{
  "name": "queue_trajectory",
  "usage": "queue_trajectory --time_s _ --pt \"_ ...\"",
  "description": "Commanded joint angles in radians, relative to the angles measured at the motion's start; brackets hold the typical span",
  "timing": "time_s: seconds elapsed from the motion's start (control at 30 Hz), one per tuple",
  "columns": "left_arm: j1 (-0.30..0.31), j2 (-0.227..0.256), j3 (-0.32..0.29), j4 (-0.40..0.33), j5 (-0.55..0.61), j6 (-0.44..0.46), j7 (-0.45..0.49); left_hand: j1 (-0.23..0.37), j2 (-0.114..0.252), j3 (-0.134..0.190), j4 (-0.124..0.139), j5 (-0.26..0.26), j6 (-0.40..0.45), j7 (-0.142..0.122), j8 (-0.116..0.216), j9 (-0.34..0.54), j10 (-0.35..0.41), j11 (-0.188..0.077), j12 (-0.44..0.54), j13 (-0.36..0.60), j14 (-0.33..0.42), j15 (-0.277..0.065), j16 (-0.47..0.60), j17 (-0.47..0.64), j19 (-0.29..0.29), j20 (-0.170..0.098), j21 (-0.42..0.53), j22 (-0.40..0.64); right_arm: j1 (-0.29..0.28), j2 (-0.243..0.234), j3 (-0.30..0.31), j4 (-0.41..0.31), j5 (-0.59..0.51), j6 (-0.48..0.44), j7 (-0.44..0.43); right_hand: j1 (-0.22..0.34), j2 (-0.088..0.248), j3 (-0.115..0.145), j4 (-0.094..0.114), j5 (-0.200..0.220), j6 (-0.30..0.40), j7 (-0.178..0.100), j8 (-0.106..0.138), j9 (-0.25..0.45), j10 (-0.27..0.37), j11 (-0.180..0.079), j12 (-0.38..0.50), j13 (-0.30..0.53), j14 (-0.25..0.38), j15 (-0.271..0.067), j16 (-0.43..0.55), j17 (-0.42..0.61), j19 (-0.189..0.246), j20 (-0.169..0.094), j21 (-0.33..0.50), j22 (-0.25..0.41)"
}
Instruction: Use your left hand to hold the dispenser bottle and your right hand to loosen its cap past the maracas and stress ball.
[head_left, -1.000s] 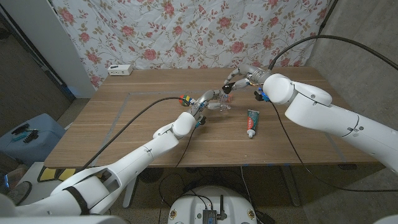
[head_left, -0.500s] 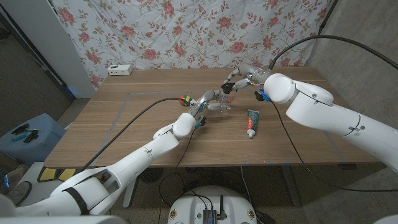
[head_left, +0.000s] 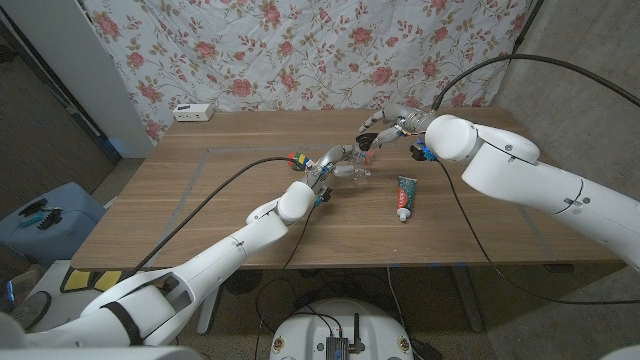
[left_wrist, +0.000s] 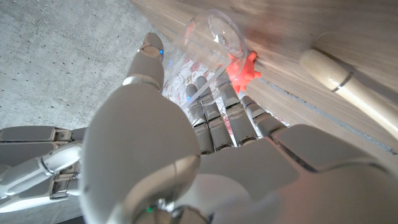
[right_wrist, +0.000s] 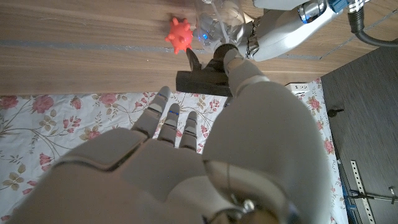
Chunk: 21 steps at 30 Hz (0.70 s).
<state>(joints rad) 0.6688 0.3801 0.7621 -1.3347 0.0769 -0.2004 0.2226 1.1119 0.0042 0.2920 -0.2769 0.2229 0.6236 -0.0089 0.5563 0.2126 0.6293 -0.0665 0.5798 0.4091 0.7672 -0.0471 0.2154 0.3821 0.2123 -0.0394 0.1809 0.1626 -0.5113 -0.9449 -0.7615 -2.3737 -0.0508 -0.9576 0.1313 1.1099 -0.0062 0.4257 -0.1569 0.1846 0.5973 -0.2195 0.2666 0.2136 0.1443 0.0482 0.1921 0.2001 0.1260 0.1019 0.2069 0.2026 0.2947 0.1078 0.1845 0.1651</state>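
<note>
The dispenser bottle (head_left: 357, 169) is mostly hidden by the left robot hand (head_left: 335, 162) — its cap too small to tell.

wall: rose-print floral cloth (head_left: 300, 50) | furniture: wooden table (head_left: 200, 210) | floor: grey

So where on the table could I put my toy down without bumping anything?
The near half of the wooden table is bare except for the toothpaste tube, both arms and their cables. The far left is open too, between the white power strip and the maraca. It is crowded around the dispenser bottle, both hands and the toothpaste tube.
</note>
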Motion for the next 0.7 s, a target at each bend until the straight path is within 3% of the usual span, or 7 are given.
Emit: queue_trajectory --time_s 0.03,0.27,0.43,0.57,0.7 --pt "-0.001 -0.001 -0.001 0.007 0.001 -0.012 0.002 -0.105 0.120 0.131 0.121 0.004 0.068 -0.031 0.008 0.003 0.067 -0.058 0.008 0.160 0.043 -0.103 0.004 0.004 0.006 -0.043 0.002 0.003 0.022 -0.011 -0.006 -0.017 0.020 -0.022 0.023 -0.035 -0.017 -0.017 0.011 -0.006 -0.035 0.002 -0.017 0.000 -0.006 0.009 0.002 0.003 -0.006 0.007 -0.004 0.003 -0.013 0.007 -0.001 0.003" --pt "-0.002 0.001 -0.002 0.008 0.002 -0.015 0.000 -0.105 0.119 0.131 0.121 0.004 0.070 -0.033 0.009 0.003 0.067 -0.059 0.007 0.158 0.045 -0.105 0.006 0.005 0.008 -0.043 0.003 0.003 0.054 -0.013 -0.047 -0.031 -0.005 -0.055 0.032 -0.137 -0.044 -0.059 0.044 -0.009 -0.078 0.002 -0.039 0.003 0.042 0.022 0.023 0.007 -0.011 0.020 -0.002 0.003 -0.023 0.020 0.000 0.003" --pt "-0.002 0.002 -0.002 0.007 0.001 -0.015 -0.002 -0.106 0.119 0.131 0.121 0.003 0.069 -0.033 0.009 0.003 0.066 -0.058 0.007 0.159 0.044 -0.104 0.006 0.005 0.008 -0.042 0.003 0.003 0.077 -0.012 -0.082 -0.041 -0.032 -0.084 0.034 -0.166 -0.052 -0.070 0.049 -0.005 -0.099 0.002 -0.049 0.003 0.078 0.017 0.034 0.009 0.003 0.017 0.003 0.002 -0.024 0.026 0.001 0.003" --pt "-0.002 0.002 -0.002 0.006 0.001 -0.015 -0.004 -0.105 0.120 0.132 0.121 0.004 0.067 -0.033 0.008 0.003 0.066 -0.059 0.007 0.159 0.044 -0.105 0.005 0.005 0.008 -0.042 0.003 0.003 0.102 -0.010 -0.122 -0.053 -0.067 -0.118 0.038 -0.191 -0.057 -0.078 0.054 -0.002 -0.114 0.001 -0.057 0.002 0.114 0.000 0.045 0.011 0.019 0.018 0.009 0.001 -0.021 0.030 0.003 0.003" --pt "-0.003 0.003 -0.001 0.006 0.001 -0.015 -0.007 -0.105 0.120 0.132 0.120 0.004 0.069 -0.032 0.008 0.003 0.066 -0.059 0.007 0.159 0.043 -0.104 0.006 0.006 0.008 -0.042 0.003 0.003 0.121 -0.012 -0.157 -0.061 -0.100 -0.136 0.039 -0.223 -0.063 -0.089 0.061 0.001 -0.125 0.000 -0.062 0.000 0.152 -0.035 0.054 0.012 0.046 -0.003 0.017 0.000 -0.011 0.032 0.006 0.003"
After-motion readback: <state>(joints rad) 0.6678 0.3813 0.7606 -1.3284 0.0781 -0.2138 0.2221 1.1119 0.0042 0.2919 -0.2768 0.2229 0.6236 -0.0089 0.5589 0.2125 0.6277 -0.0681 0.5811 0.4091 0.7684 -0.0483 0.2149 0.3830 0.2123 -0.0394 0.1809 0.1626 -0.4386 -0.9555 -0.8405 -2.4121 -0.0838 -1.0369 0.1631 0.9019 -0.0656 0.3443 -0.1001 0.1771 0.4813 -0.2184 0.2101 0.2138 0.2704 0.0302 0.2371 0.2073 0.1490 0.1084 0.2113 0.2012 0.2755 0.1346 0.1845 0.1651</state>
